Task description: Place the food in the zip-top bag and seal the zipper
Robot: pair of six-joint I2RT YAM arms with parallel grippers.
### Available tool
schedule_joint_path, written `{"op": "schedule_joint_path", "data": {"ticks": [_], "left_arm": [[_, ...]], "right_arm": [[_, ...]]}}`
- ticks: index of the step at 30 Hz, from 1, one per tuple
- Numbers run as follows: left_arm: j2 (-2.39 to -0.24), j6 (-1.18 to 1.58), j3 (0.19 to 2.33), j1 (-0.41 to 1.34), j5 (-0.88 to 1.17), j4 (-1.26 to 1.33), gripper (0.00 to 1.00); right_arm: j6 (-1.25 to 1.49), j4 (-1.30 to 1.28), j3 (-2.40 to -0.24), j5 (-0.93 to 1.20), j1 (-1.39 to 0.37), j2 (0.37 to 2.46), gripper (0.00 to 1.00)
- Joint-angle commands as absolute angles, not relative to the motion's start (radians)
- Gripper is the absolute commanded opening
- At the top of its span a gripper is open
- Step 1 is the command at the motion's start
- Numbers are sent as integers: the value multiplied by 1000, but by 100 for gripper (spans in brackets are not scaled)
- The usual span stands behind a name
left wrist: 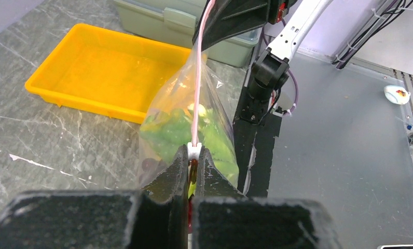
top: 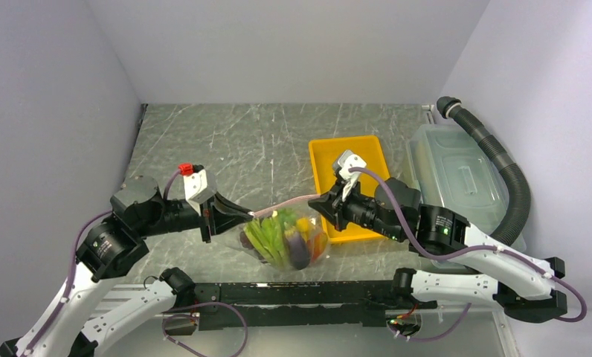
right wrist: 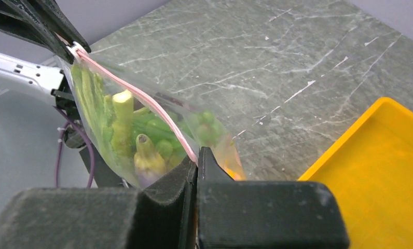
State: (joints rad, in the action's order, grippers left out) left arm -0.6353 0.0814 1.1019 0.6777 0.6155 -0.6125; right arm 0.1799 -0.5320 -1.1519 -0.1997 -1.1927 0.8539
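Nearest, just off the tray's [top: 350,151] near-left corner, the bag [top: 285,245] hangs between the two grippers, over the near edge of the table [top: 226,141]. Whether its bottom touches anything I cannot tell. The food [top: 274,234] is inside it: green stalks and leafy bits, with a purple piece and a little orange on the side nearer the tray. The right wrist view shows a pale celery stalk [right wrist: 122,119] standing upright against the clear wall, with a purple-tipped piece [right wrist: 145,155] just beside it.

Along the top of the bag the zipper [top: 282,207] runs as one thin pink line from gripper to gripper, sagging slightly. The left gripper [top: 245,214], well to the left of the tray, has its jaws pressed together on the zipper's far-from-tray end. A small white tab [left wrist: 194,150] sits right at its tips. The right gripper [top: 317,202], over the tray's near-left corner, is likewise clamped on the other end of the zipper, jaws tight with the pink strip between them [right wrist: 196,155].

Beyond them lies the yellow tray, flat on the table with nothing in it. Just beside the tray's right edge stands a translucent lidded bin [top: 457,175]. Past that, further right of the tray, a black ribbed hose [top: 501,171] curves along the wall
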Motion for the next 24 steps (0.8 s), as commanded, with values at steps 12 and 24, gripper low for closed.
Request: {"op": "schedule_joint_path", "data": {"ticks": [12, 24], "left_arm": [[-708, 75, 1149, 672, 663, -572, 0], [-745, 64, 1164, 672, 742, -593, 0]], "right_arm": [[-38, -550, -1264, -56, -1164, 903, 60], [-216, -633, -1422, 163, -1164, 1072, 67]]}}
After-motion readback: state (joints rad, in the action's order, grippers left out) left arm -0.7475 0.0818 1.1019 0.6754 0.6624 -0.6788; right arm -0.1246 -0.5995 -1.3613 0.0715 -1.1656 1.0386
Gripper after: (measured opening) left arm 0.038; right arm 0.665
